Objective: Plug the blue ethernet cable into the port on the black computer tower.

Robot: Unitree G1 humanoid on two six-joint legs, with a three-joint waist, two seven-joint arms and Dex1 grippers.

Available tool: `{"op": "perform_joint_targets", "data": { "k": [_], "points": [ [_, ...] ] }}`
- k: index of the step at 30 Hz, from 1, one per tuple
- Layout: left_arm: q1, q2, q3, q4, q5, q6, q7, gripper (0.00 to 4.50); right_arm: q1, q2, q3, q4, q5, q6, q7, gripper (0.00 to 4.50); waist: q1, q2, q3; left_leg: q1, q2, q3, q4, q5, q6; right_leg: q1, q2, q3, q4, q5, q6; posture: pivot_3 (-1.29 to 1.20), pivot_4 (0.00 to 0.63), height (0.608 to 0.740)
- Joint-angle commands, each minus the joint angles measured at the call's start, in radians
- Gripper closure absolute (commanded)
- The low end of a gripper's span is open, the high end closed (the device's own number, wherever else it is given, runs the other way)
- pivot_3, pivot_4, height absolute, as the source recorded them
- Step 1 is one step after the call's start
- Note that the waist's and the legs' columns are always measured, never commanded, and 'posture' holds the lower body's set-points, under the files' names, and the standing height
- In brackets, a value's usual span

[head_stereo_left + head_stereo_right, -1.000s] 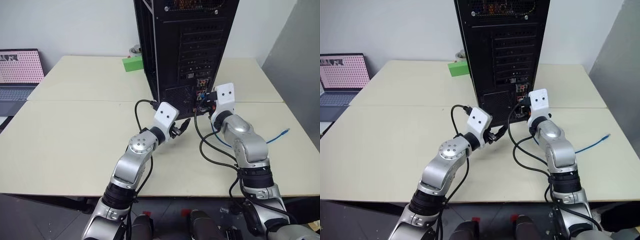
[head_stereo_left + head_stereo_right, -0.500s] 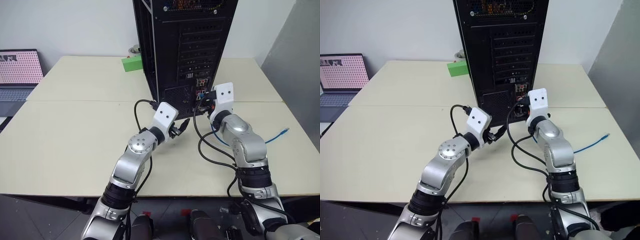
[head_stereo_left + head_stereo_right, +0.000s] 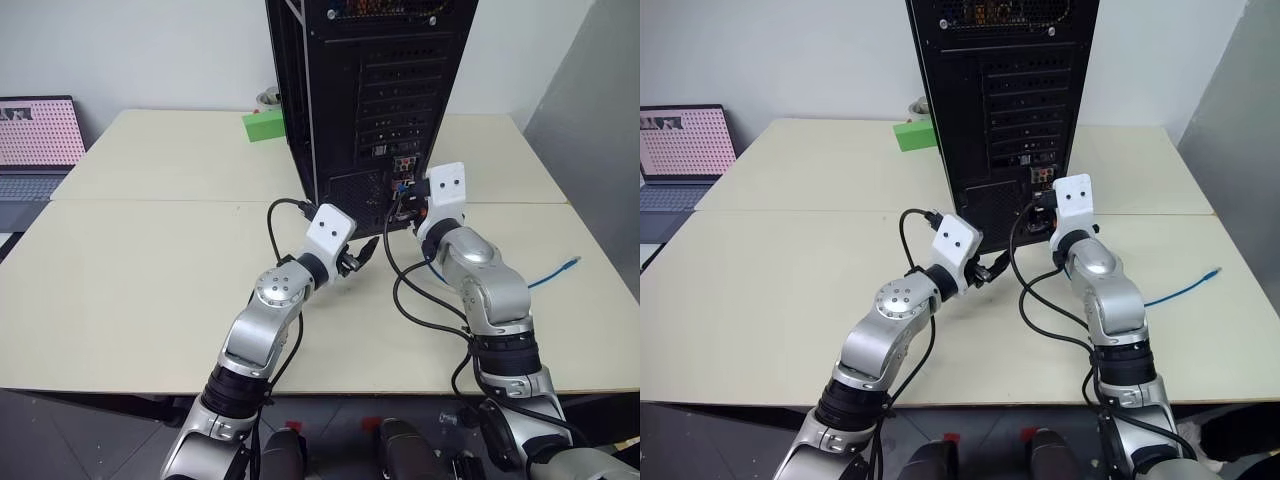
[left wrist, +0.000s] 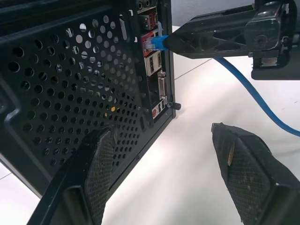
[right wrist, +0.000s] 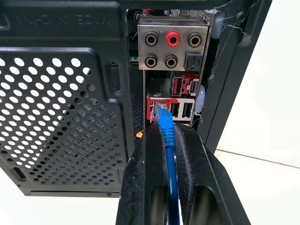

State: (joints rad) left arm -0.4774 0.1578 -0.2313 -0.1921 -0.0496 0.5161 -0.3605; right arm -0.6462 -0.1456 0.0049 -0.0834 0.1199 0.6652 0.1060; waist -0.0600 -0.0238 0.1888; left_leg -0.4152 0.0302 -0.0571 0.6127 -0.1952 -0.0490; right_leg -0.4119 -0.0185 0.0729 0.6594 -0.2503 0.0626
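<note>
- The computer tower (image 3: pixel 370 100) stands on the table (image 3: pixel 150 260).
- A box (image 3: pixel 262 127) sits left of it.
- A laptop (image 3: pixel 35 145) lies far left.
- The cable (image 3: pixel 550 272) trails right.

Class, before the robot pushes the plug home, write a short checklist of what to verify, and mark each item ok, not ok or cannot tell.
1. Right end effector shut on the blue ethernet cable: ok.
2. Plug tip at the port on the black computer tower: ok.
3. Plug fully seated: cannot tell.
4. Left end effector open, clear of the plug: ok.
5. Trailing cable lies loose on the table: ok.
</note>
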Motion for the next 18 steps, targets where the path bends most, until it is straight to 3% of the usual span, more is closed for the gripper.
{"op": "perform_joint_targets", "data": {
  "k": [1, 18],
  "points": [
    [-0.009, -0.009, 0.012, -0.046, -0.007, 0.0, 0.005, 1.09, -0.021, 0.019, 0.005, -0.07, -0.02, -0.033, -0.029, 4.5, 0.0, 0.0, 0.0, 0.0, 0.0, 0.0, 0.0, 0.0, 0.0, 0.0, 0.0, 0.0, 0.0, 0.0, 0.0, 0.0, 0.15, 0.74],
    [-0.042, -0.014, 0.05, -0.054, -0.018, 0.069, 0.045, 1.09, -0.021, 0.134, 0.044, -0.002, -0.1, -0.122, -0.134, 4.5, -0.002, 0.0, 0.0, 0.0, 0.0, 0.0, 0.0, 0.0, 0.0, -0.001, 0.0, 0.0, 0.0, 0.0, 0.0, 0.0, 0.15, 0.74]
  ]
}}
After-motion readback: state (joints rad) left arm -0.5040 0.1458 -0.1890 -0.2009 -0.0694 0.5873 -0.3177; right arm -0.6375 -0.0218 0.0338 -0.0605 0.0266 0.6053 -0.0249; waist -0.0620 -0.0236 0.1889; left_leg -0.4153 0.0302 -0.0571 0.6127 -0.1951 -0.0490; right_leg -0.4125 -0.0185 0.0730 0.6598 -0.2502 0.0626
